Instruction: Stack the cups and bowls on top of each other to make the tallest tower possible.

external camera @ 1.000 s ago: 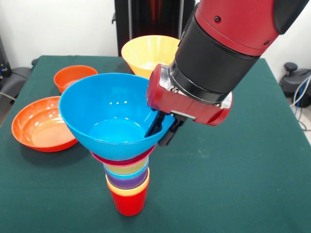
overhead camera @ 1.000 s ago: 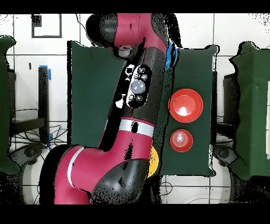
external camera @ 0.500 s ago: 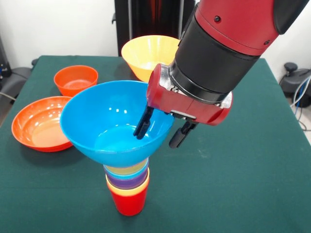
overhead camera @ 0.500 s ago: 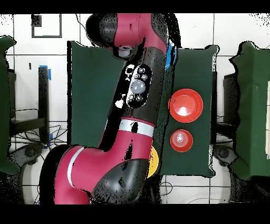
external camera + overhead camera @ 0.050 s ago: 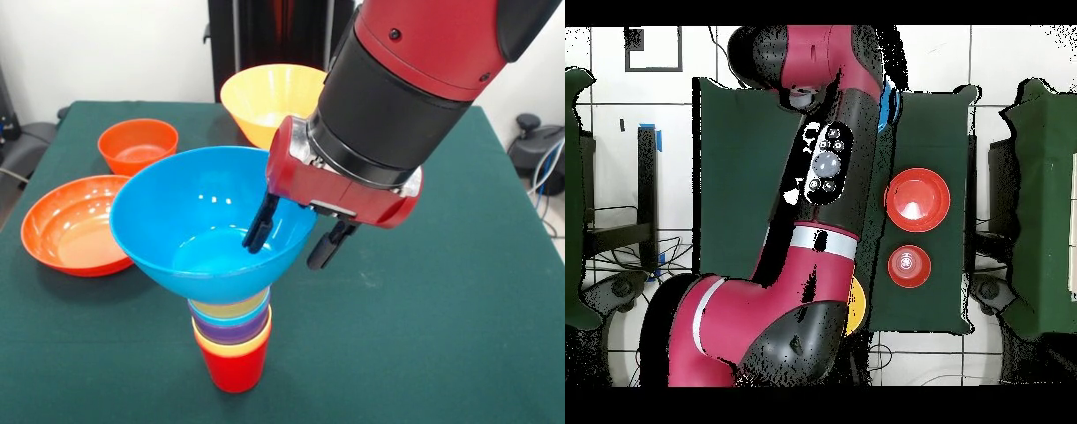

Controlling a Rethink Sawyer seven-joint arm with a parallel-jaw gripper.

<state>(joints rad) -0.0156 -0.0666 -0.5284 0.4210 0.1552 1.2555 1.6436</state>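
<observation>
The blue bowl (image 5: 212,221) already sits on the tower (image 5: 231,331); the gripper (image 5: 291,238) stands apart astride its rim. Three bowls (image 5: 269,97) wait unstacked.

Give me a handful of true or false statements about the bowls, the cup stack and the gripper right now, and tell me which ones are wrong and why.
1. The blue bowl sits on top of the stack of cups. True.
2. The gripper is clamped shut on the blue bowl's rim. False: its fingers are spread, one inside the bowl and one outside the rim.
3. The bottom cup of the stack is red. True.
4. The yellow-orange bowl is already on the tower. False: it stands on the table behind the arm.
5. Two orange bowls lie on the table: the wide shallow one and the small one. True.
6. The small orange bowl is nested inside the wide one. False: they stand apart.
</observation>
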